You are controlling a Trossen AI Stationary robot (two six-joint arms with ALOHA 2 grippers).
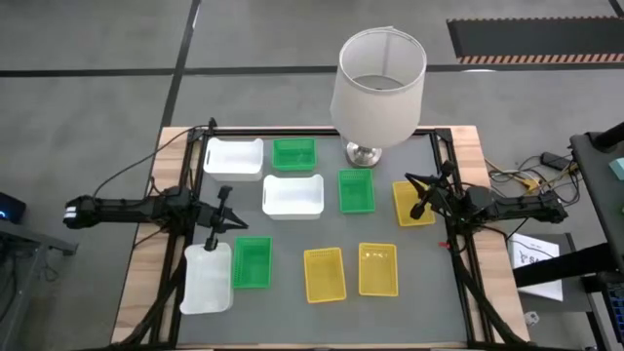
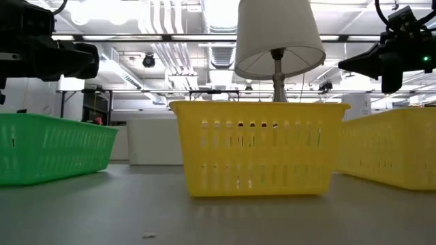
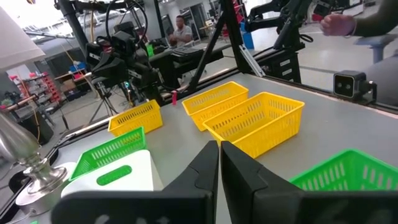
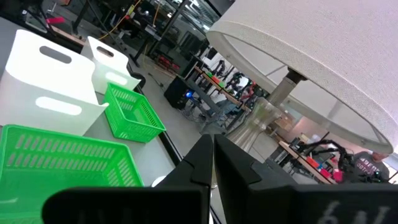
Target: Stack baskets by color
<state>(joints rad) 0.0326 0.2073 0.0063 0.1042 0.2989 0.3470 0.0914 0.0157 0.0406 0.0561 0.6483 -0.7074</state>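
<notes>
From above I see nine baskets (image 1: pixel 292 195) spread singly over the surface (image 1: pixel 429 312), none stacked, both grippers hovering empty. My left gripper (image 3: pixel 219 163) and right gripper (image 4: pixel 212 157) show fingers pressed shut. The baskets look light, stiff and slick; I'd pinch a rim wall.

White baskets (image 1: pixel 292 195), green baskets (image 1: pixel 356 190), yellow baskets (image 1: pixel 325 274), a white-shaded lamp (image 1: pixel 378 86), dark table (image 1: pixel 292 317)

Nothing to read out here — not a single legible word, number or brand on the baskets (image 1: pixel 292 196), and the lamp (image 1: pixel 376 88) carries no label either. The sheet of paper (image 1: pixel 538 263) beside the table shows print, but it's too small to make out.
</notes>
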